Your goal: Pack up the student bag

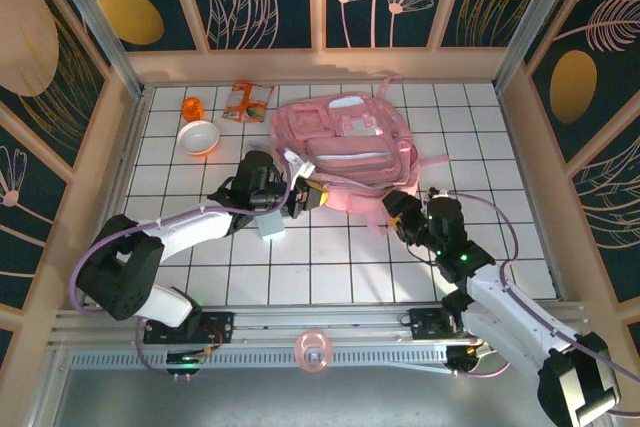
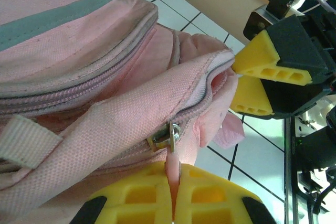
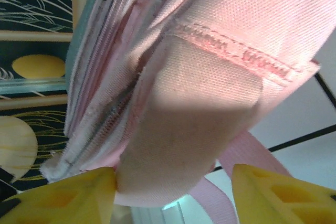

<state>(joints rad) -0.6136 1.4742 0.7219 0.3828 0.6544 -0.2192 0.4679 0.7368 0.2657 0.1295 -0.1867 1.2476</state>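
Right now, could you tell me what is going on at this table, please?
Two robot arms are working on the pink student bag, lying on the tiled table. The left claw is shut on the zipper pull. The right claw stands open around a corner of the bag. A bowl, an orange container and a snack packet lie outside it.

top: overhead, far | wrists: close on student bag [image 1: 345, 147], shared

Left gripper [image 2: 173, 184] pinches student bag's [image 2: 94, 77] zip pull [image 2: 171, 163]
Its yellow pads [image 2: 210, 195] meet on the pink pull beneath the metal slider [image 2: 165, 137]; the right gripper [image 2: 239, 83], fingers parted, sits beside the bag's corner.
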